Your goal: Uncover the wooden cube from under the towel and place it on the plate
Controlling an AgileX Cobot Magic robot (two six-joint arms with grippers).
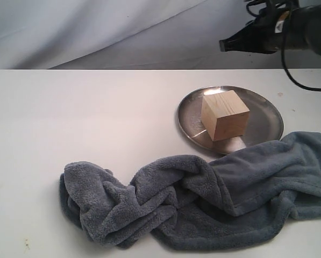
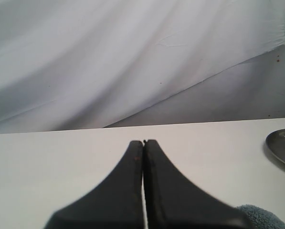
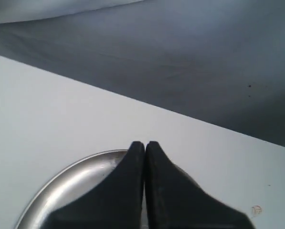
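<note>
— The right pincer point(image 3: 144, 143) was shut, tips pressed together on nothing, held high beyond the plate point(image 1: 268, 115). The left pincer point(image 2: 143, 141) was the same: closed, empty, looking out over bare table point(image 1: 69, 118).

— And the cube point(image 1: 225, 115)?

— On the plate, in plain sight, sitting flat near its middle with one corner turned towards us. The towel point(image 1: 203, 199) lay bunched along the near side of the table. Its right part reached the plate's near rim, and as far as I could tell it was clear of the cube.

— So the job looked done?

— I'd have said so.

— How would that block handle?

— It was pale wood with faint grain, crisp edges and flat faces. I judged it rigid, fairly light and not fragile, with enough bite on the faces for pads to hold. It was best taken from above, square across two opposite sides. Gripped on a corner, it would likely twist.

— The plate?

— Round, brushed metal, shiny, with a shallow raised rim. Slick, I reckoned. A nudged cube could slide on it, and the plate might skate on that smooth white table.

— The towel?

— Thick blue-grey terry, soft and floppy, in deep folds, with a hemmed edge showing at the right. A pinch on any ridge should lift it, though it would drag and could catch the rim.
</note>
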